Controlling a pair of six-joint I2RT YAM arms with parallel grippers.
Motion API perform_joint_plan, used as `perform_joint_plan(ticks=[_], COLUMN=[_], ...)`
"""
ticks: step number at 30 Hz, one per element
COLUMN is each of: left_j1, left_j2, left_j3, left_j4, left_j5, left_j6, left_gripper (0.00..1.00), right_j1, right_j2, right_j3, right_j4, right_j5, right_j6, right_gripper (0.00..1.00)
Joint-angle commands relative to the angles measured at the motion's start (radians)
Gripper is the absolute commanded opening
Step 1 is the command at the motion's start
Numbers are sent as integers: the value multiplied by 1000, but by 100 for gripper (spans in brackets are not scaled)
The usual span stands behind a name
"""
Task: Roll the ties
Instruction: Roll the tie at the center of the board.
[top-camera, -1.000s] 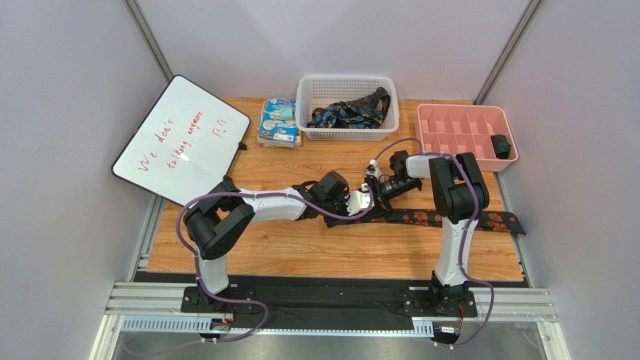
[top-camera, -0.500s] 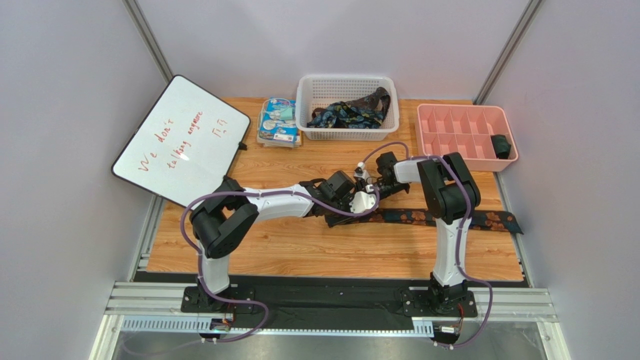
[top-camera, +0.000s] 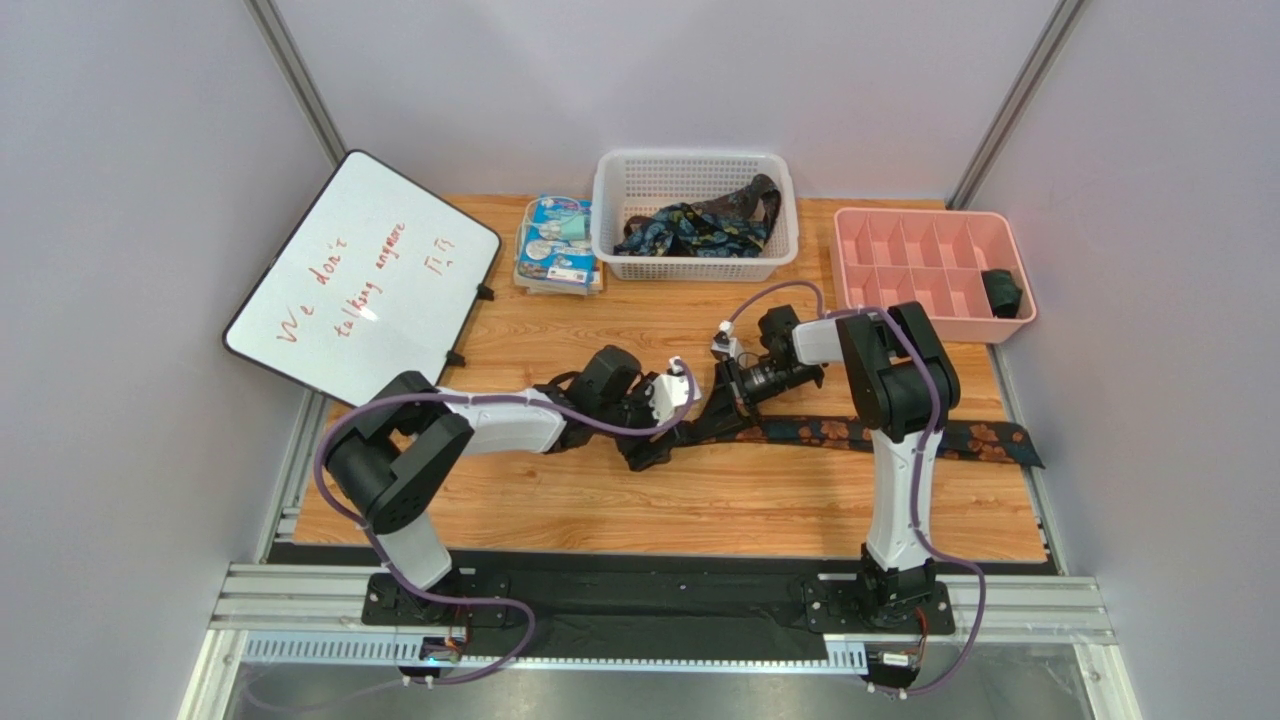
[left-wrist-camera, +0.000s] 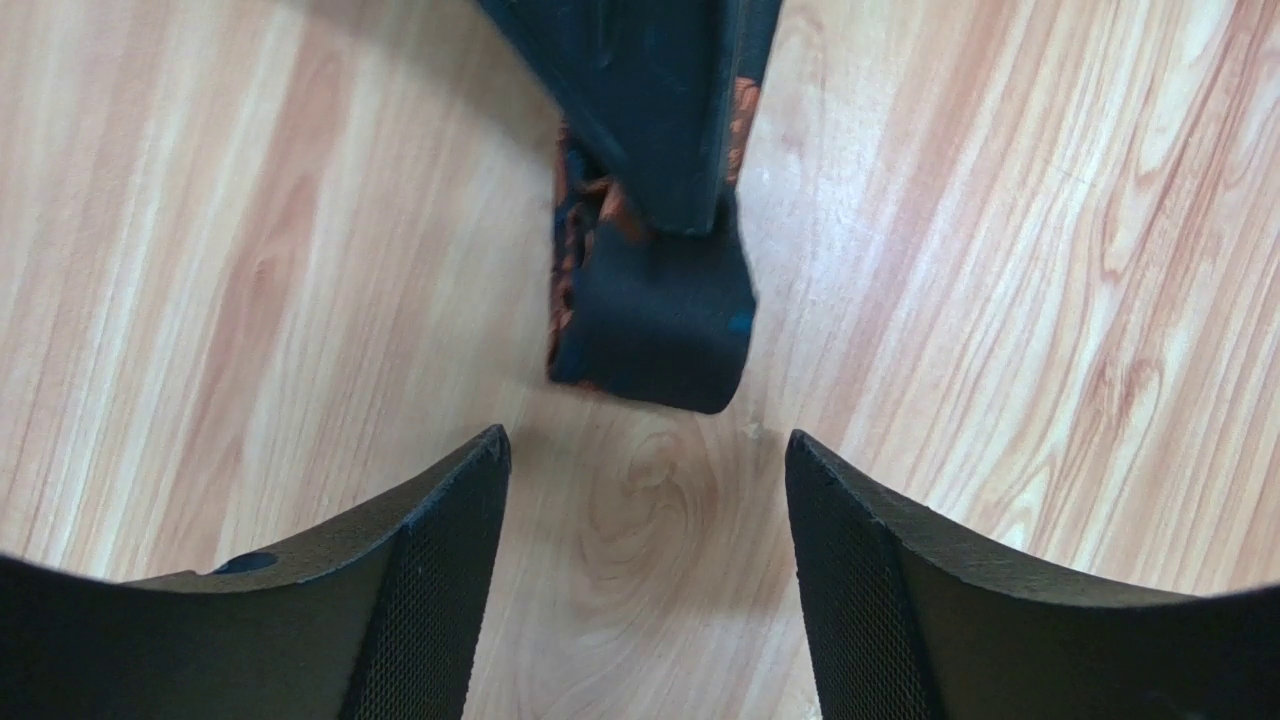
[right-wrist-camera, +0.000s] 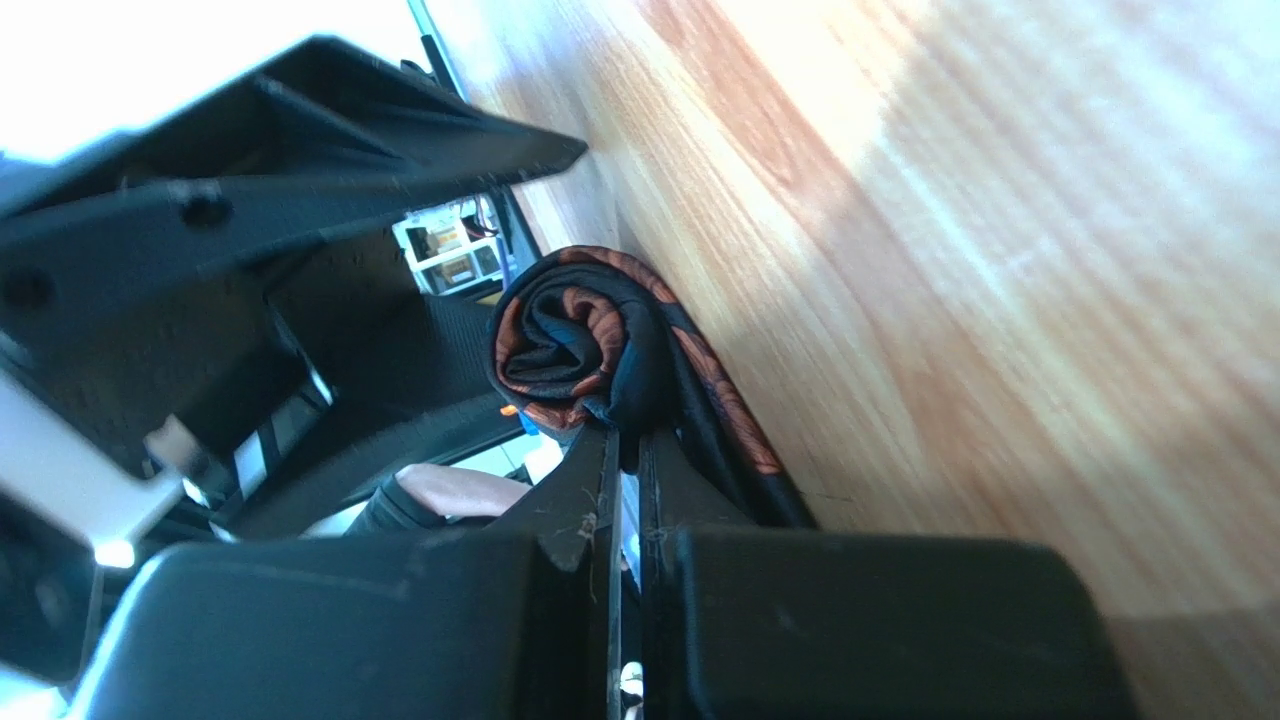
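A dark navy tie (top-camera: 902, 437) with orange-brown blotches lies across the table to the right edge. Its left end is wound into a small roll (right-wrist-camera: 579, 338). My right gripper (top-camera: 726, 399) is shut on that roll, its fingers (right-wrist-camera: 601, 495) pinching the fabric. In the left wrist view the rolled end (left-wrist-camera: 651, 308) lies on the wood under the right gripper's finger. My left gripper (left-wrist-camera: 646, 495) is open and empty, just short of the roll; it also shows in the top view (top-camera: 676, 393). More ties (top-camera: 699, 228) lie in the white basket (top-camera: 624, 266).
A pink divided tray (top-camera: 864, 255) at the back right holds a dark roll (top-camera: 1002, 291). A blue-white packet (top-camera: 556, 240) lies left of the basket. A whiteboard (top-camera: 361, 278) leans at the left edge.
My left arm has pulled back to the left, away from the roll, its gripper now open. My right gripper has shifted slightly left, now shut on the rolled end.
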Motion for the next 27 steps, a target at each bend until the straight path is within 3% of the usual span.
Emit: perform_joint_plan(ticks=[1, 7, 12, 15, 17, 18, 19, 23, 27], left_j1=[19, 17, 14, 8, 2, -6, -14, -50, -83], left_j2=[-6, 115, 181, 181, 154, 146, 128, 115, 135], left_j3=[-157, -170, -133, -112, -64, -29, -12, 65, 149], left_j4=[419, 650, 676, 595, 404, 335, 216, -23, -184], left_j5=[120, 157, 204, 171, 141, 117, 105, 49, -27], left_j6=[-88, -69, -13, 46, 86, 123, 137, 201, 208], left_gripper=[74, 75, 69, 48, 32, 29, 27, 24, 26], right_j1=[-23, -28, -32, -37, -41, -44, -52, -74, -78], right_j2=[90, 115, 147, 138, 103, 87, 66, -34, -112], right_j3=[-19, 15, 45, 50, 48, 48, 50, 68, 61], right_j4=[-109, -185, -246, -251, -248, -246, -241, -240, -243], right_j5=[269, 337, 345, 306, 245, 228, 208, 151, 127], right_j6=[32, -11, -38, -52, -67, -69, -77, -94, -86], right_gripper=[0, 0, 0, 0, 0, 0, 15, 47, 54])
